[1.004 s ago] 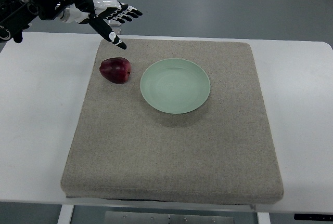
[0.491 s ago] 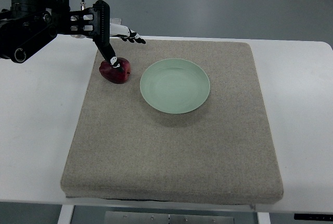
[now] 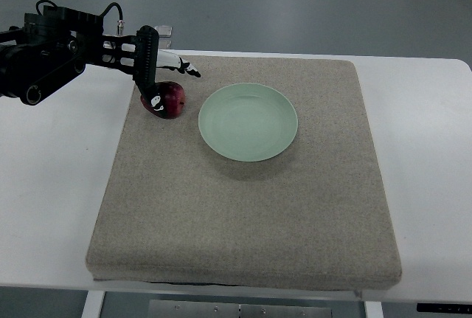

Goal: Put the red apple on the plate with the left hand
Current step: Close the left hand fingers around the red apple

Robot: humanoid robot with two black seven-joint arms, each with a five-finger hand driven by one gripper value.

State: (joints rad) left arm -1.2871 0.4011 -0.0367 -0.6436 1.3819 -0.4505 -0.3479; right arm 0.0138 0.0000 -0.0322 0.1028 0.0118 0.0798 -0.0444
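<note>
The left hand (image 3: 158, 74) has come down onto the red apple (image 3: 169, 99). A second ago it was up high, behind the back edge of the mat (image 3: 243, 207), with its fingers spread out in the air. Half a second ago it was just reaching the apple. Now the black thumb (image 3: 147, 74) lies down over the left side of the apple, with its tip pressed on the fruit. The other fingers (image 3: 184, 68) stick out straight behind it. The hand is still open and has not yet closed on the apple.

The apple is in the same spot as before. It sits on the mat, near the back left corner, just beside the green plate (image 3: 248, 122) and a little apart from it. It has not been lifted.

The plate has not moved. It rests on the mat, near the middle, toward the back.

The mat lies flat on the white table (image 3: 51, 185).
</note>
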